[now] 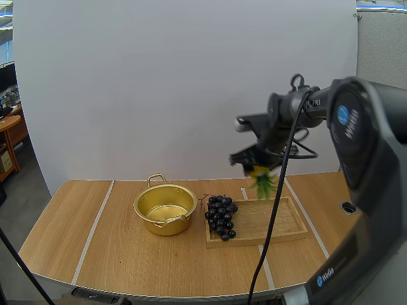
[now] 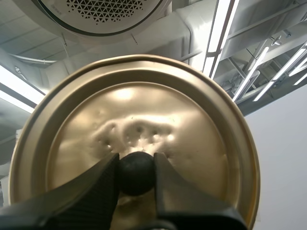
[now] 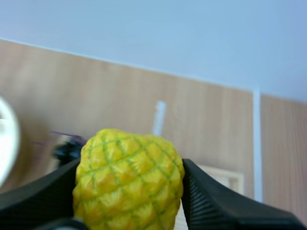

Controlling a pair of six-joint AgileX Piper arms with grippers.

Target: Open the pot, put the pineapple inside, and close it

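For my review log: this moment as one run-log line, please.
pot open | left gripper holds lid by knob | right gripper holds pineapple over tray | grapes at tray's left end

Pot (image 1: 166, 226) mouth lies open from above — grapes (image 1: 220, 217) crowd just beside it.

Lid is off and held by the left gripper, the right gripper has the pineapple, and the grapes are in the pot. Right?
Not quite. The grapes are not in the pot: the high view shows them on the tray, at its end nearest the pot. The rest holds: the left gripper pinches the lid by its knob, and the right gripper holds the pineapple.
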